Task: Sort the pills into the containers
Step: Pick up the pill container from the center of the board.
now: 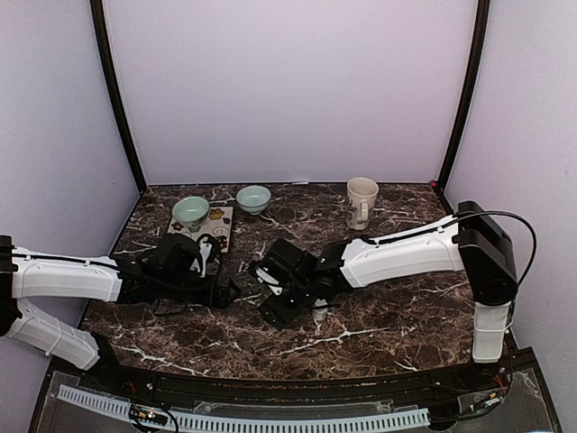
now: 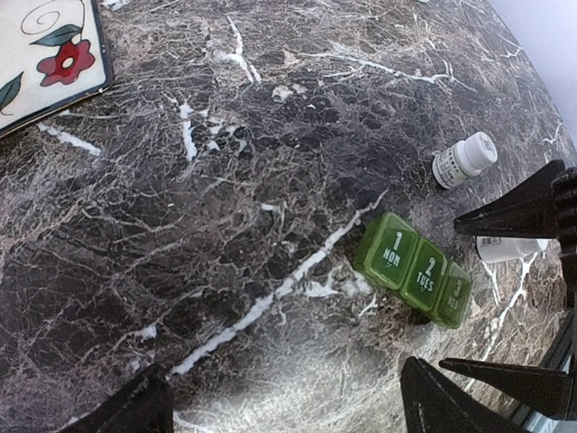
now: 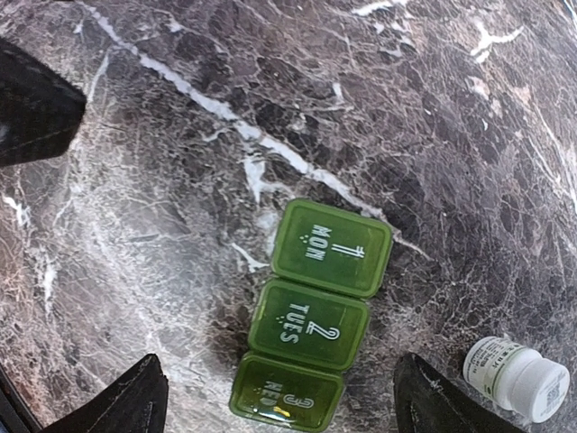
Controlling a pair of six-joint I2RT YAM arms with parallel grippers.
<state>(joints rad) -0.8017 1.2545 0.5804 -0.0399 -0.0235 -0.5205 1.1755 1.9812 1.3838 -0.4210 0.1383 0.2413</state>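
The containers (image 3: 315, 316) are a green strip of three lidded compartments marked MON, TUES and WED, lying flat on the marble table (image 3: 162, 180) with all lids shut. A yellow speck (image 3: 281, 411) shows through the WED lid; no loose pills are in view. My right gripper (image 3: 279, 406) hovers open over the strip, and the WED end lies between its fingers without touching them. My left gripper (image 2: 288, 406) is open just left of the containers (image 2: 415, 271), holding nothing. In the top view the grippers stay apart at the table's middle, and the right one hides the strip.
Two white pill bottles lie by the strip, one (image 2: 464, 160) beyond it and one (image 2: 509, 246) behind the right fingers; one bottle (image 3: 516, 379) shows in the right wrist view. Two teal bowls (image 1: 190, 212) (image 1: 253, 198), a flowered tile (image 1: 216, 227) and a cream mug (image 1: 361, 200) stand at the back.
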